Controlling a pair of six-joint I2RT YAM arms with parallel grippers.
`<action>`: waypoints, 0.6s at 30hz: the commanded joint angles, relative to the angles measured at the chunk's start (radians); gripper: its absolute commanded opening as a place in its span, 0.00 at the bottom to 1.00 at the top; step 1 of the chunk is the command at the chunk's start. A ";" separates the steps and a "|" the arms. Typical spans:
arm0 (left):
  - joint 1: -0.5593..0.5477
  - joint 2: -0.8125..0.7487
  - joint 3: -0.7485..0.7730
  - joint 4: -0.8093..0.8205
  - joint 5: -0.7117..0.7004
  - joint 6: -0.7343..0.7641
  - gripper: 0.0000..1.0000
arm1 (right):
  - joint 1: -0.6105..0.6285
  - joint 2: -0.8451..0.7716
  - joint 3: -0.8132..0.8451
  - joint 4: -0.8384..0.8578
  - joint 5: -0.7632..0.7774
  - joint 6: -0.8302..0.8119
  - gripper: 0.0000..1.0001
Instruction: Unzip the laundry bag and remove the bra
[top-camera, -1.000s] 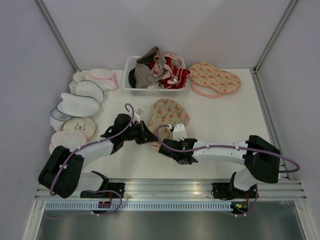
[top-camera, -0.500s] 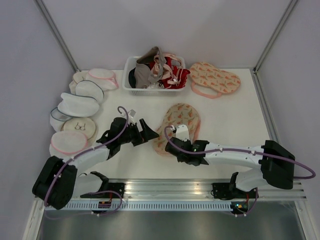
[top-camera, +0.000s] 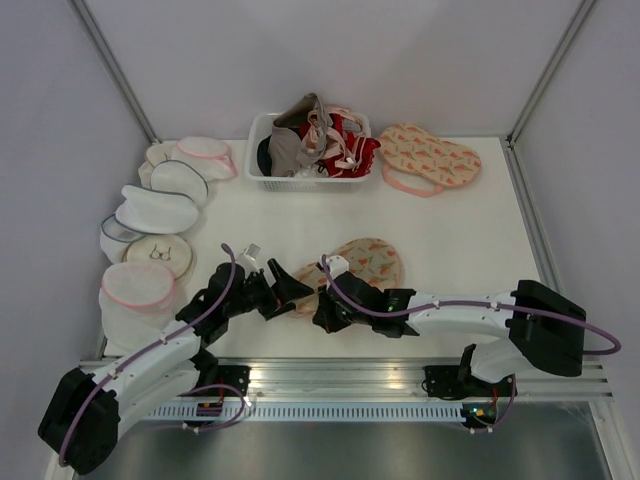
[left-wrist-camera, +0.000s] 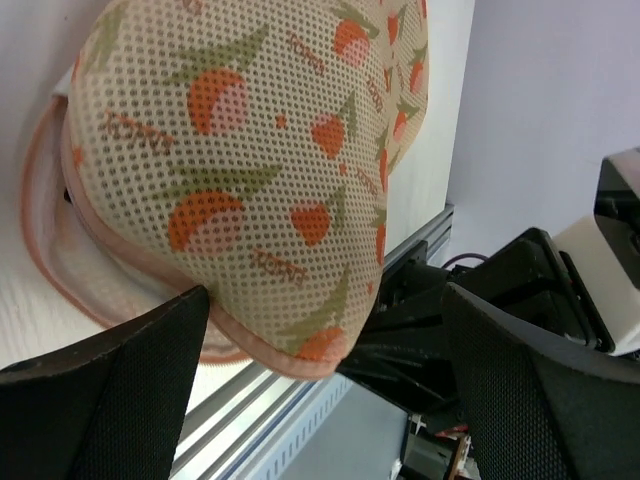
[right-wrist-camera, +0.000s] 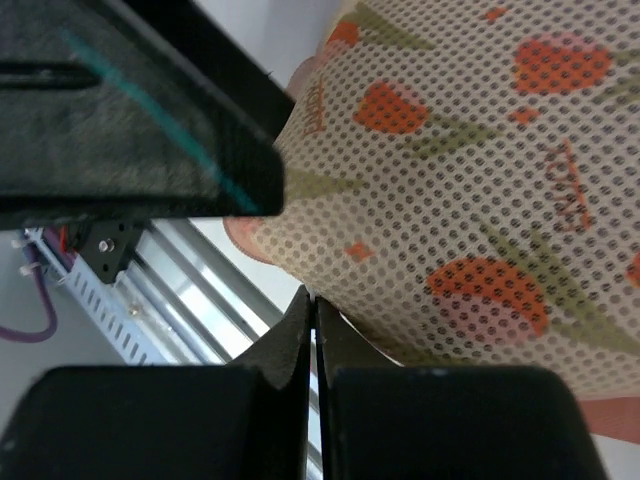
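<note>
The laundry bag (top-camera: 362, 262) lies near the front edge of the table (top-camera: 470, 240), between the two grippers; it is a light pouch of soft perforated mesh with moulded, domed lobes, so I judge it will spring and slide under a push rather than stay put, and the cloth itself gives little to grip; the pink trimmed rim and the zip along it look the firmest places to take hold, one side to anchor the pouch and the other to draw the tab; no zip tab can be made out in these views, and the bra is not visible, presumably shut inside; the left gripper (left-wrist-camera: 325, 300) is spread wide, its fingers either side of the nearest lobe and holding nothing; the right gripper (right-wrist-camera: 312, 300) has its fingers pressed tight together, tips right at the pouch's lower rim; whether they nip the trim or a tab there I cannot tell.
</note>
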 joint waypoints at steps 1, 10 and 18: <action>-0.010 -0.052 0.029 -0.099 0.019 -0.058 1.00 | 0.000 0.041 0.053 0.049 0.109 -0.033 0.00; -0.010 -0.306 0.078 -0.431 -0.163 -0.018 1.00 | -0.014 0.133 0.101 -0.073 0.320 -0.034 0.00; -0.010 -0.230 -0.009 -0.273 -0.167 -0.139 1.00 | -0.015 0.102 0.061 0.093 0.161 -0.075 0.00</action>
